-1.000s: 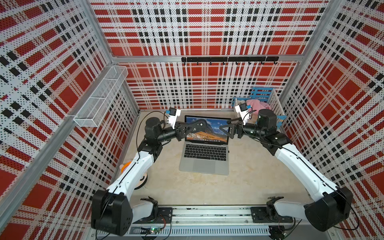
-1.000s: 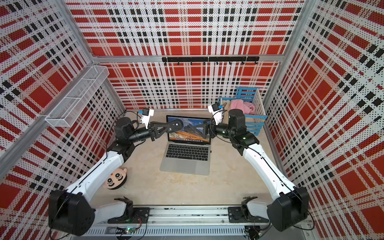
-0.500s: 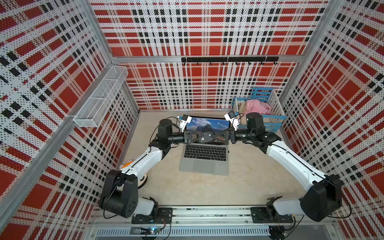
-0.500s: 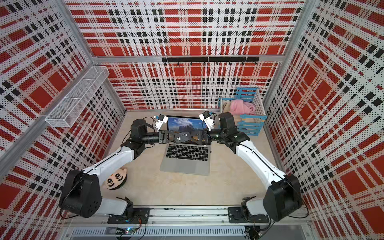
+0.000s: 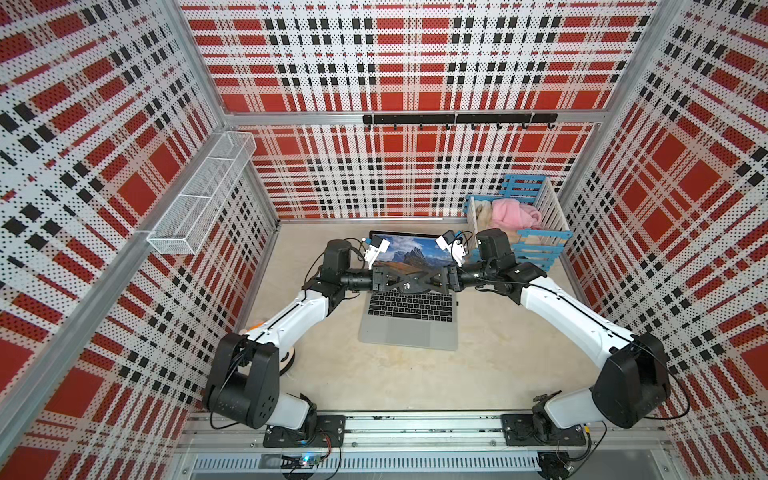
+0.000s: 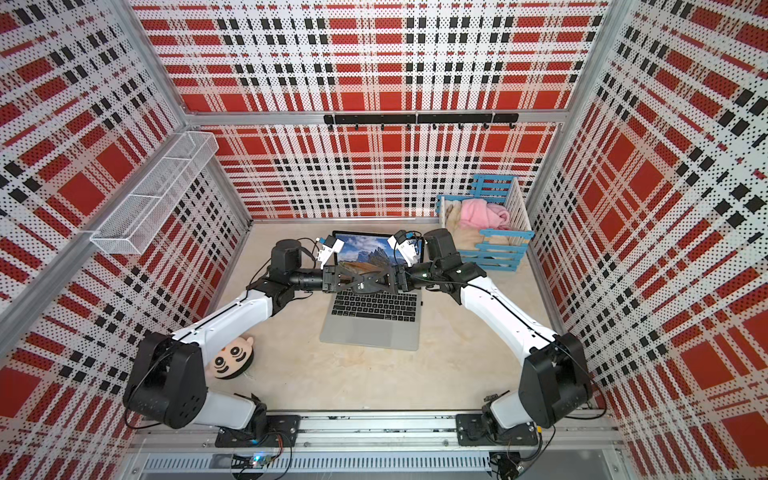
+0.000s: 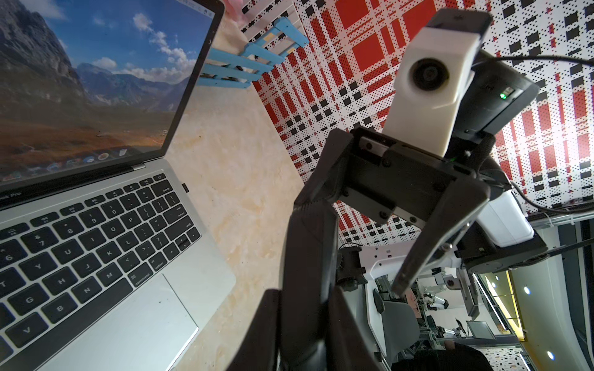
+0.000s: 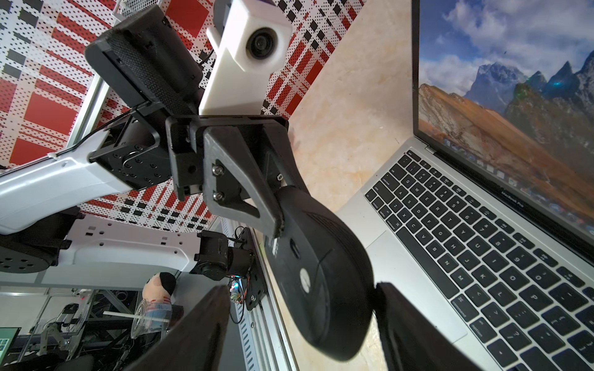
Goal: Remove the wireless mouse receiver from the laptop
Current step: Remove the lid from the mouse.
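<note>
Over the beige tabletop [image 5: 415, 374] the left claw [image 8: 281, 208] pinches the black mouse [image 8: 321, 273], so the right claw [image 7: 350, 245], spread around it, should close squarely, well clear of the laptop [image 5: 409, 332] and its receiver [image 7: 185, 187].

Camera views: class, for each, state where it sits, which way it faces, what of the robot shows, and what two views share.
Both top views: high above the base rail, looking down at the laptop; left arm and right arm.
Left wrist: on the left arm, facing the open right gripper and laptop; own fingers in foreground.
Right wrist: on the right arm, facing the left gripper clamping a mouse; own fingers in foreground.
Shared: both wrist views show laptop screen.
</note>
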Robot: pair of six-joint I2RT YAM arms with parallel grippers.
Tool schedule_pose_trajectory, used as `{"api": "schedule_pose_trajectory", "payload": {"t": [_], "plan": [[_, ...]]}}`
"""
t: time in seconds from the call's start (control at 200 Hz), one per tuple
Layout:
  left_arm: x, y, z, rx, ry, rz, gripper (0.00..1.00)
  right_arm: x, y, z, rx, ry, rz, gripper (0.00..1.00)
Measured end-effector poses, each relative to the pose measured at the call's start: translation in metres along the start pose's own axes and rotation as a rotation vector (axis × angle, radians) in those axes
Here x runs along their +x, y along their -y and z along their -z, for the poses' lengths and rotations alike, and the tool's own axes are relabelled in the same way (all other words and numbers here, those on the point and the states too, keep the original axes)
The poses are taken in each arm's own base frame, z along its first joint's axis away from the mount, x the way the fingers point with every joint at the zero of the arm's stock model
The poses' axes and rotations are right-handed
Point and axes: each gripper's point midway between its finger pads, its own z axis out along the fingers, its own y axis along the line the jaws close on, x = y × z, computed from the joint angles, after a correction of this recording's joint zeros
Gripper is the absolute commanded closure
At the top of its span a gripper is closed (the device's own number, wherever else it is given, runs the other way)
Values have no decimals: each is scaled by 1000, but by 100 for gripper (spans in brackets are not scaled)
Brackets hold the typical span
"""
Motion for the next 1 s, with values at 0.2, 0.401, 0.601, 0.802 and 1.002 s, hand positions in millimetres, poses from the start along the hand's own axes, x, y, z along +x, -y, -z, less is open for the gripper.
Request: {"api": "schedule_pose_trajectory", "payload": {"t": [0.2,0.401,0.601,0.802,1.002], "plan": [[1,-2,0,-5,-2,2,100,6,5,-12,-13,-20,-47,23],[-1,-3,3,-10,6,1,100,8,10,-17,-8,-23,-79,32],[-4,-6,6,-16,15,4,100,12,19,-24,-7,-23,-109,39],[-3,-8,6,-23,14,12,100,12,21,-26,-14,-21,-112,48],[-1,-10,7,-22,12,17,100,13,20,-27,-30,-20,-121,57]]}}
